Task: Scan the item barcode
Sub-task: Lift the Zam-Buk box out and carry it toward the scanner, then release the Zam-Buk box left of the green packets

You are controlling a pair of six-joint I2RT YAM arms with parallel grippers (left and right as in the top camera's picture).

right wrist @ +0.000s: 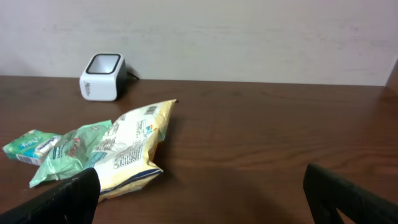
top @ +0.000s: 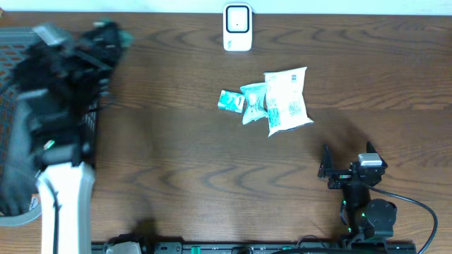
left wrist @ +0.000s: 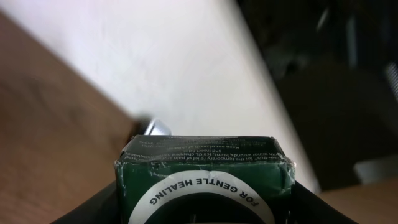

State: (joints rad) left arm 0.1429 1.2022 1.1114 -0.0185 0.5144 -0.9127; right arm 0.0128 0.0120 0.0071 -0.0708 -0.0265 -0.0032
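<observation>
My left gripper [left wrist: 202,202] is shut on a dark green box [left wrist: 205,171] with a white band reading "FOR GENTLE HEALING". Its black fingers [left wrist: 93,208] press on both sides of the box. From overhead, that arm is blurred at the far left, with the green box [top: 111,32] near the table's back edge. The white barcode scanner [top: 237,27] stands at the back centre, well right of the box, and the right wrist view shows the scanner [right wrist: 102,76] too. My right gripper [right wrist: 205,205] stands open and empty above bare table at the front right [top: 329,166].
A white and yellow snack bag [top: 288,101], a pale green pouch [top: 253,103] and a small teal pack [top: 230,101] lie together mid-table. A dark mesh basket [top: 13,85] sits at the left edge. A pale wall rises behind the table.
</observation>
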